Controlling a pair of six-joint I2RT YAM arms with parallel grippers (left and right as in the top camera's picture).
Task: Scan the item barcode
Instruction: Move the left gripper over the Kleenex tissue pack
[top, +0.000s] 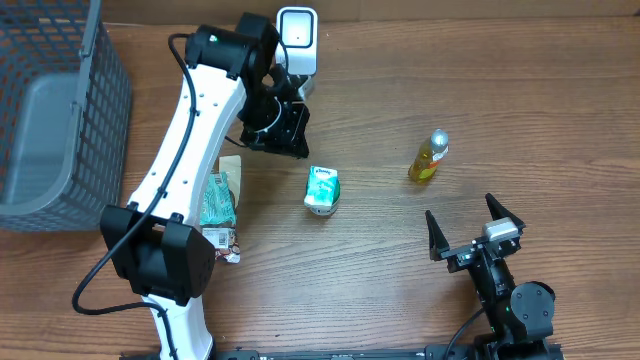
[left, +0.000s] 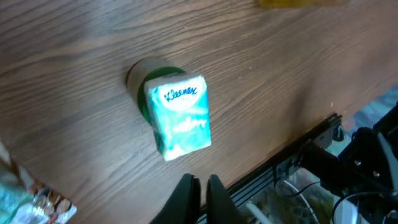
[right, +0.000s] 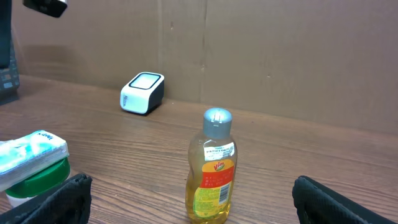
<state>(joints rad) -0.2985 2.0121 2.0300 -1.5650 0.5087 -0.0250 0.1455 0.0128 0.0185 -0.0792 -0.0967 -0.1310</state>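
A white barcode scanner (top: 297, 37) stands at the table's far edge. My left gripper (top: 290, 130) hovers just in front of it, shut with nothing between its fingers (left: 186, 196). Below it a teal Kleenex pack (left: 180, 118) rests on a green-lidded container (left: 149, 78), also seen mid-table (top: 322, 190). A yellow Vim bottle (right: 212, 168) with a silver cap stands upright, label and barcode facing my right wrist camera. My right gripper (top: 460, 208) stands wide open near the front edge, short of the bottle (top: 428, 157).
A grey plastic basket (top: 60, 110) fills the left end. Snack packets (top: 220, 205) lie beside the left arm's base. The scanner (right: 142, 92) backs onto a brown wall. Cables and clutter (left: 298, 186) hang past the table's edge.
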